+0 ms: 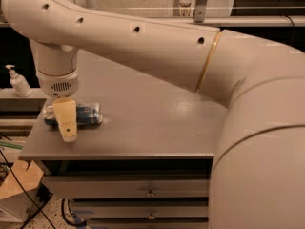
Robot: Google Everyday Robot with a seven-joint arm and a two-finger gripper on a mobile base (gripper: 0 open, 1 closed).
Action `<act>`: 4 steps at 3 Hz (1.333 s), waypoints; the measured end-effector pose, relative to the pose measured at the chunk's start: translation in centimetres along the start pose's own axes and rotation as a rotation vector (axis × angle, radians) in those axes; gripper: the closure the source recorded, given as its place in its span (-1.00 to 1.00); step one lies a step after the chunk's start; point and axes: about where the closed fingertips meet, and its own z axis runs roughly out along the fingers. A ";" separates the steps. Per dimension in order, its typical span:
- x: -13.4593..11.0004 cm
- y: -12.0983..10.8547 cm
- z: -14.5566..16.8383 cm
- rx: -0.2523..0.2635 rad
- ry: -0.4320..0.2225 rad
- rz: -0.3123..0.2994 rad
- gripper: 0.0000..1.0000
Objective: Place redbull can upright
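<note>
The redbull can point(87, 114) lies on its side near the front left corner of the grey table point(152, 128), its length running left to right. It is blue and silver. My gripper point(66, 128) hangs straight down from the big white arm point(143, 46) and stands over the can's left half, covering its middle-left part. The can's left end point(48, 114) shows just past the gripper. The gripper's tip reaches down to about the table top, in front of the can.
A white pump bottle point(19, 82) stands on a ledge left of the table. Drawers point(150, 192) sit under the table top. A cardboard box point(19, 182) and cables lie on the floor at lower left. The arm's body fills the right side.
</note>
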 end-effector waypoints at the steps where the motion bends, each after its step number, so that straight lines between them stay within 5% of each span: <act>1: 0.1 0.3 0.8 -0.015 0.002 0.027 -0.65; 4: -1.2 0.6 0.0 0.002 -0.057 0.042 0.76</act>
